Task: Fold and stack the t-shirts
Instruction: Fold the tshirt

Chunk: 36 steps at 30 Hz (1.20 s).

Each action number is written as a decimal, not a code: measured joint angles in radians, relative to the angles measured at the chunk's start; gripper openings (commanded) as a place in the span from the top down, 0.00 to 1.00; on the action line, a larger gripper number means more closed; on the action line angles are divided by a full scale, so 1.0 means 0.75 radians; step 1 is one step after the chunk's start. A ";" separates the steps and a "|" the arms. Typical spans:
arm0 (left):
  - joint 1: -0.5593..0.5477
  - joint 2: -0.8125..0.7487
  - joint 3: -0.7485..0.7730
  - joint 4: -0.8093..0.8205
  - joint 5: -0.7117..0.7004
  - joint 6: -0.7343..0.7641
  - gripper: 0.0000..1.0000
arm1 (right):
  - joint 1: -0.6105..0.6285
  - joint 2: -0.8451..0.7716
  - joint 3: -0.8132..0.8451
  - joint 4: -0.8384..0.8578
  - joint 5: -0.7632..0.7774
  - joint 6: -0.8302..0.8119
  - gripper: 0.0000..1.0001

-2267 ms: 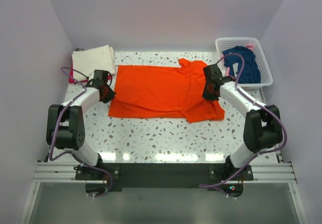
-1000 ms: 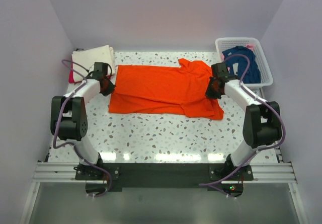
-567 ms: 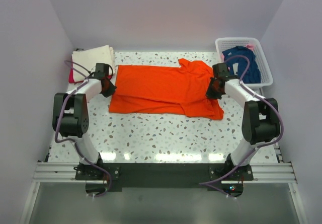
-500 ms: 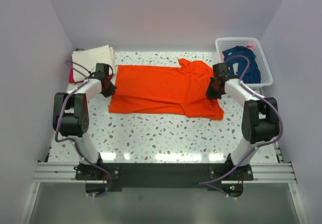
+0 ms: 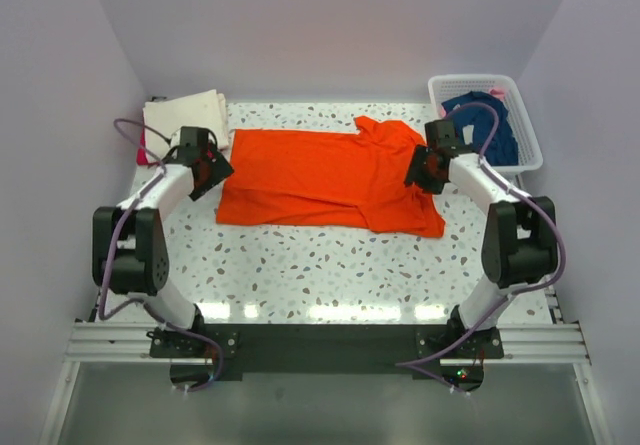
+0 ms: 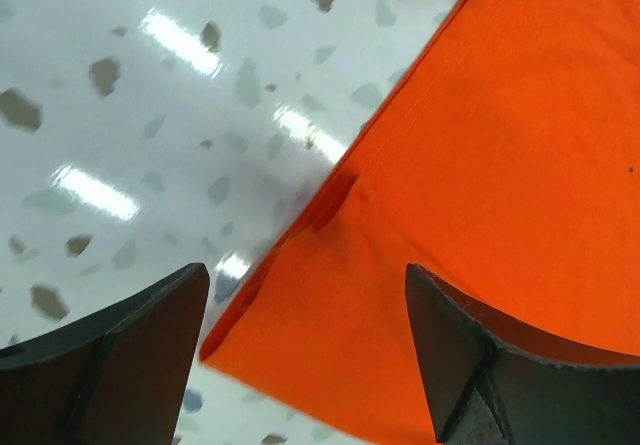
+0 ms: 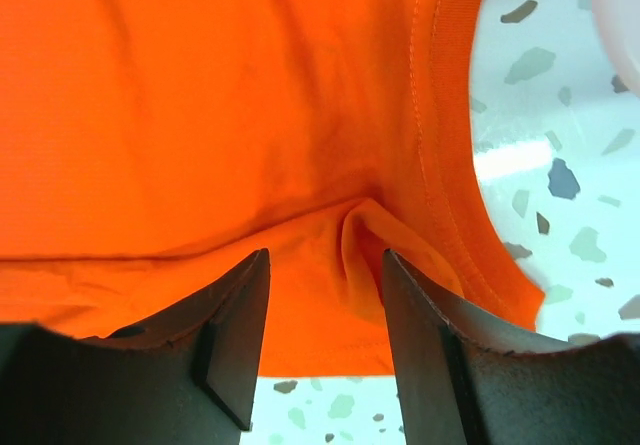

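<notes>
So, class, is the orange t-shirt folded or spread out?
Partly folded: the orange t-shirt lies flat, with doubled layers at both ends.

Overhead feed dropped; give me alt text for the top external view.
An orange t-shirt lies spread across the table, the left gripper and right gripper open at its two ends. A cream shirt sits back left; a navy shirt is in the basket back right.

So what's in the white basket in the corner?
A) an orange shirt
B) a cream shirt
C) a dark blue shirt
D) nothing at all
C: a dark blue shirt lies crumpled inside the white basket, while the orange shirt is spread out on the table.
</notes>
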 measured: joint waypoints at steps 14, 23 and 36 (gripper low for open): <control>0.002 -0.363 -0.467 -0.018 0.014 -0.063 0.18 | 0.097 -0.433 -0.497 0.036 0.004 0.066 0.50; 0.002 -0.380 -0.459 -0.016 0.074 -0.018 0.18 | 0.188 -0.344 -0.534 0.131 -0.001 0.172 0.50; 0.004 -0.393 -0.423 -0.015 0.110 0.027 0.18 | 0.214 -0.259 -0.545 0.225 0.012 0.264 0.74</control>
